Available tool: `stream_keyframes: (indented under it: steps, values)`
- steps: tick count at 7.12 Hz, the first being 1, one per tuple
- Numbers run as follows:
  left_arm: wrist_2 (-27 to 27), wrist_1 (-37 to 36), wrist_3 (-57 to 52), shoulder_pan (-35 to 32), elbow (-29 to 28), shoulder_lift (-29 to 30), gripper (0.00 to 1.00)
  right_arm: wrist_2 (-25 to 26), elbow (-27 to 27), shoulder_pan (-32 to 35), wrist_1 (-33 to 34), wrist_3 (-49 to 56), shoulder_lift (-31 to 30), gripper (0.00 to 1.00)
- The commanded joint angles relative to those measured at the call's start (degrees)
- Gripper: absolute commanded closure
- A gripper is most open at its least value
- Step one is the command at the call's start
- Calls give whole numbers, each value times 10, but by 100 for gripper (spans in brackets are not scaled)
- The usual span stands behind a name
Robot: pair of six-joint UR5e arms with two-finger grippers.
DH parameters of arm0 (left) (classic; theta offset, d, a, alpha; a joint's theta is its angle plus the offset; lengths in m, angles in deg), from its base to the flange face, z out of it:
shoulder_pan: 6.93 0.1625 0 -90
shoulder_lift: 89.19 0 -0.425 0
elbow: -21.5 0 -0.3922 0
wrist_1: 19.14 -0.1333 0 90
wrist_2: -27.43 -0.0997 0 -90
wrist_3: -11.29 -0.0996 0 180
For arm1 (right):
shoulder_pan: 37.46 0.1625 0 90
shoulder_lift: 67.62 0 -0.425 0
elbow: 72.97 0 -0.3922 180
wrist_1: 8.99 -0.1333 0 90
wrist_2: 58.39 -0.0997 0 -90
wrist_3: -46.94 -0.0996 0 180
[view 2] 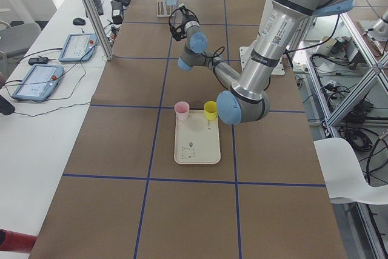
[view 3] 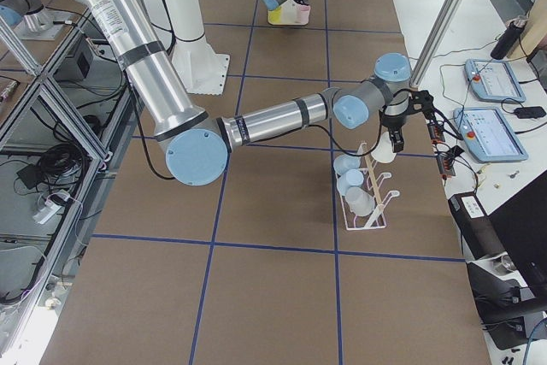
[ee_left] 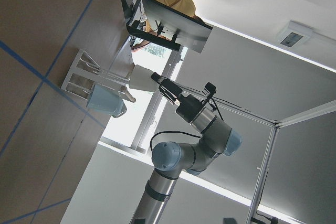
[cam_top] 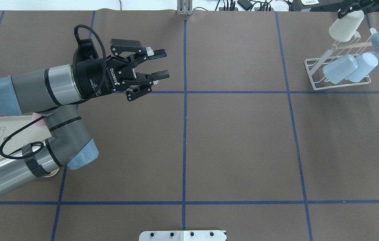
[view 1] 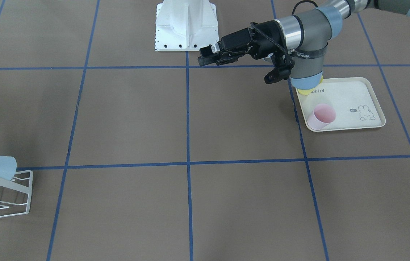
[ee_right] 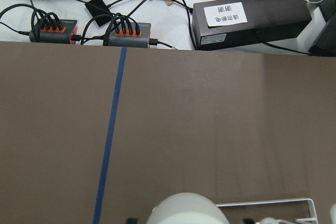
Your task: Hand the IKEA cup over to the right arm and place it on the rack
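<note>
A cream IKEA cup point(cam_top: 345, 28) hangs tilted over the top of the white wire rack point(cam_top: 313, 72), and my right gripper point(cam_top: 352, 9) is shut on its upper end. The right wrist view shows the cup's rounded side point(ee_right: 184, 211) at the bottom edge, beside a rack wire point(ee_right: 273, 203). Two light blue cups point(cam_top: 339, 69) point(cam_top: 363, 67) sit on the rack's prongs. My left gripper point(cam_top: 162, 64) hovers open and empty over the table's left half, far from the rack, pointing toward it.
A cream rabbit-print tray point(view 1: 353, 96) lies under my left arm's elbow, with a pink cup point(view 1: 321, 116) and a partly hidden yellow cup point(view 1: 304, 90) on it. Blue tape lines cross the brown table. Cables and boxes point(ee_right: 247, 19) lie beyond the table's far edge.
</note>
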Motion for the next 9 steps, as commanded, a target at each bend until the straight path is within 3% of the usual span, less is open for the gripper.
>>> stream_keyframes:
  steps: [1, 6, 7, 8, 9]
  values:
    - [-1, 0, 0, 0, 0, 0, 42, -1, -12, -1, -3, 1, -8, 100]
    - [-1, 0, 0, 0, 0, 0, 42, 1, -35, -18, -5, 2, -6, 100]
    - [-1, 0, 0, 0, 0, 0, 42, 2, -37, -24, -5, 2, -5, 96]
    - [-1, 0, 0, 0, 0, 0, 42, 2, -37, -27, -5, 2, -4, 72]
    - [-1, 0, 0, 0, -1, 0, 42, 3, -37, -29, -5, 2, -3, 22]
